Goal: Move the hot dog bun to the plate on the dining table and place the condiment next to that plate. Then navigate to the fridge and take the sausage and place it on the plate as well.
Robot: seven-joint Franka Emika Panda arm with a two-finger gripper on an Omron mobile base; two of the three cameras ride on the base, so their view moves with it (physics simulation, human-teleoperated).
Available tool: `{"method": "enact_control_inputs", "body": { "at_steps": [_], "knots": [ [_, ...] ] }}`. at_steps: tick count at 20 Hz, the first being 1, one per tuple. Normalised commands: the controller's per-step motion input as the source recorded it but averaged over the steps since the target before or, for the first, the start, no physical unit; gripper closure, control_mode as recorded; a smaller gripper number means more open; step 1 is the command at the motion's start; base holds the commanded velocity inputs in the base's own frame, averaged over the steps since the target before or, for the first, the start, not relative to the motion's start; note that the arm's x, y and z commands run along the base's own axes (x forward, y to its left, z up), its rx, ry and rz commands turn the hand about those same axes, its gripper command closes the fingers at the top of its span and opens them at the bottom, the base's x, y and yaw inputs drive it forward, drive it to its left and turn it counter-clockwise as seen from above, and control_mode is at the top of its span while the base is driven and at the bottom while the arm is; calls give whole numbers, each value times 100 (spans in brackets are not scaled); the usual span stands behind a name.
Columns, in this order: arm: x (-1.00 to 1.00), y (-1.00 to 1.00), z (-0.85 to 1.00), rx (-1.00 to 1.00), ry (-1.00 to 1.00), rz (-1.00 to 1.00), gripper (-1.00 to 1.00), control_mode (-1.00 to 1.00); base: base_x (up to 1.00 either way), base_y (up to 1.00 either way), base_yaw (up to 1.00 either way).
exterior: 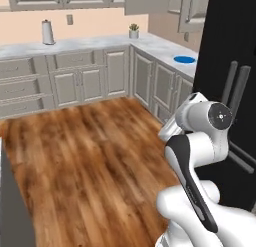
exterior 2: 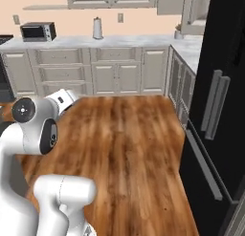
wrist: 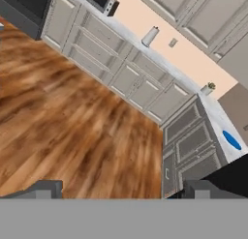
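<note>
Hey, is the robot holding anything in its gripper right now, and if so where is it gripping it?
Nothing is held. The gripper is open, its two fingertips wide apart with only the wood floor showing between them.

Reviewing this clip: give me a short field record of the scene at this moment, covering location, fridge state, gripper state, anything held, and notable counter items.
location: kitchen, wood floor, base facing the corner cabinets
fridge: black fridge at right, doors closed, grey handles
gripper: gripper open, fingertips apart, aimed over the floor toward the cabinets
held: nothing between the fingers
counter items: blue plate, paper towel roll, small potted plant, toaster oven
task items in sight: none besides the fridge
</note>
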Motion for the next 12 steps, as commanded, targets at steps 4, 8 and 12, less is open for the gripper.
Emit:
{"method": "enact_control_inputs", "body": {
  "at_steps": [4, 8, 12],
  "knots": [
    [0, 0, 0, 0, 0, 0, -100, 100, 100, 30, -29],
    [0, 0, 0, 0, 0, 0, -100, 100, 99, 25, -33],
    [0, 0, 0, 0, 0, 0, -100, 100, 96, 42, -37]
  ]
}}
